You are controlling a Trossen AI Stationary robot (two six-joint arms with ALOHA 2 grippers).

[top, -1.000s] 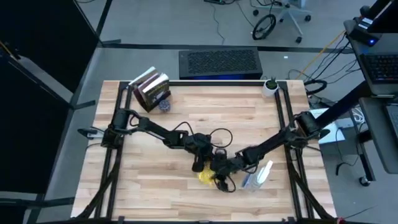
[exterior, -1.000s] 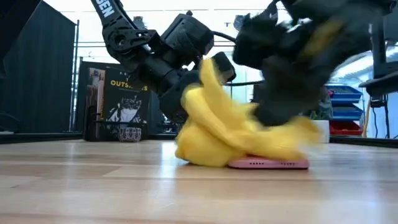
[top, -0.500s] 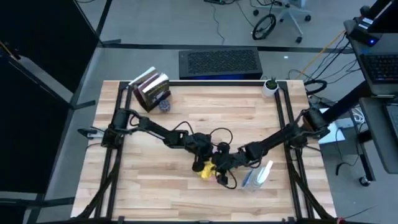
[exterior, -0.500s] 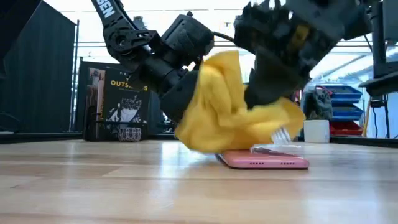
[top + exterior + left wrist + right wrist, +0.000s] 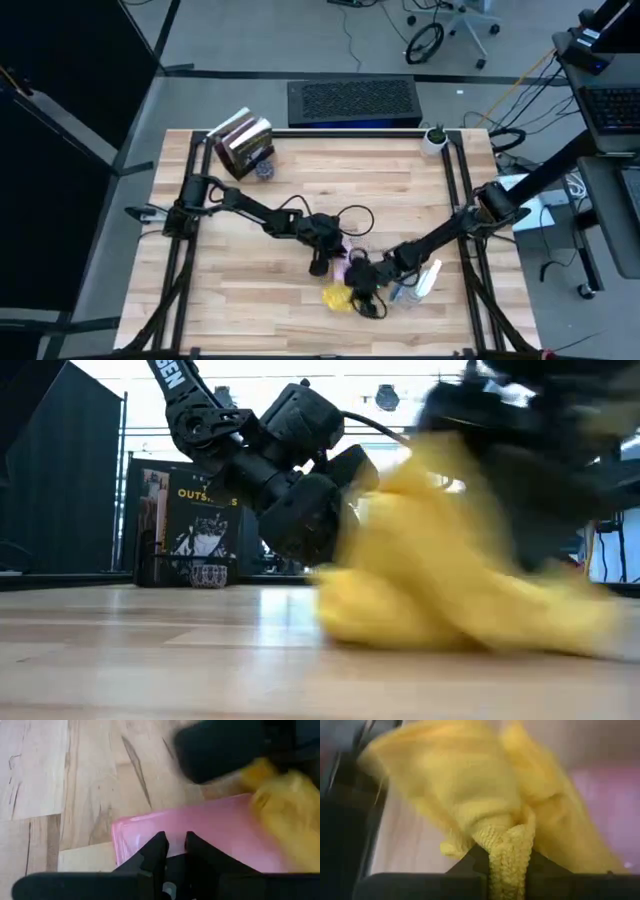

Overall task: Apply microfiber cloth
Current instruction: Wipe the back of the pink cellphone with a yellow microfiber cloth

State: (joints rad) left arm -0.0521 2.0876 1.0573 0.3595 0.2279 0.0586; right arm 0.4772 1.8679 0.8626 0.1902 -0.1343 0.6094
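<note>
The wooden table [image 5: 250, 200] has wide bare room along its left side and far half, with books [image 5: 243, 145] at the far left corner and a white cup [image 5: 434, 140] at the far right edge. The work sits crowded near the front edge, right of centre. The right gripper [image 5: 506, 851] is clamped on the microfiber cloth [image 5: 338, 297], which bunches on the wood just in front of the pink phone [image 5: 200, 837] (blurred in the low view). The left gripper [image 5: 175, 851] presses on the phone's far end, fingers close together. A spray bottle [image 5: 422, 281] lies just right of the cloth, near the front right edge.
</note>
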